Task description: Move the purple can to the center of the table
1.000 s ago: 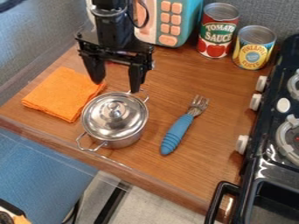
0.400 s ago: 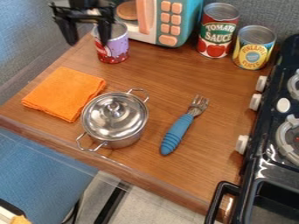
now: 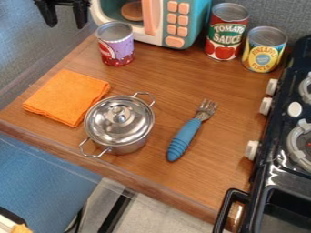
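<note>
Plainly, the black gripper (image 3: 65, 23) hung at the upper left of the frame, released, its two fingers spread apart. The purple can (image 3: 123, 44) stood upright on the wooden table (image 3: 185, 79), also toward the upper left, near the toy microwave (image 3: 195, 20) at the top. Below the can and a little to its left lay the folded orange cloth (image 3: 67, 95). The lidded metal pot (image 3: 121, 122) sat near the cloth, left of the middle of the frame, and a fork with a blue handle (image 3: 184, 139) lay at a slant to the pot's right. The tomato can (image 3: 224, 38) and the yellow can (image 3: 263, 52) stood upright side by side at the upper right, with the black stove (image 3: 276, 170) along the right edge.
</note>
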Action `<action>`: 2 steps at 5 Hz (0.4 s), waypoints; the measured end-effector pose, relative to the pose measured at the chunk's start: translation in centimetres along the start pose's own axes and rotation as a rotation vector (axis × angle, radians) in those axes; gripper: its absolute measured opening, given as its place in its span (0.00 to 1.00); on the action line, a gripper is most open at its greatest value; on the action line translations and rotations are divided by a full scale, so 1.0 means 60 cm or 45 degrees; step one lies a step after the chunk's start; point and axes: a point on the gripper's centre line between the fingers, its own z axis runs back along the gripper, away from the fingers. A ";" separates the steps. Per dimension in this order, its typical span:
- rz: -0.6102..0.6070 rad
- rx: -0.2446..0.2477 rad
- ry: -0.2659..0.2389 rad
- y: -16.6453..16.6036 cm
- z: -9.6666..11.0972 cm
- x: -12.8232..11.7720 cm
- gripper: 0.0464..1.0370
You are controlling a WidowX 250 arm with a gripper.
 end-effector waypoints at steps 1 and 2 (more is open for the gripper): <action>-0.040 0.020 -0.029 0.016 -0.007 0.035 0.96; -0.091 0.052 -0.045 0.012 -0.014 0.045 0.96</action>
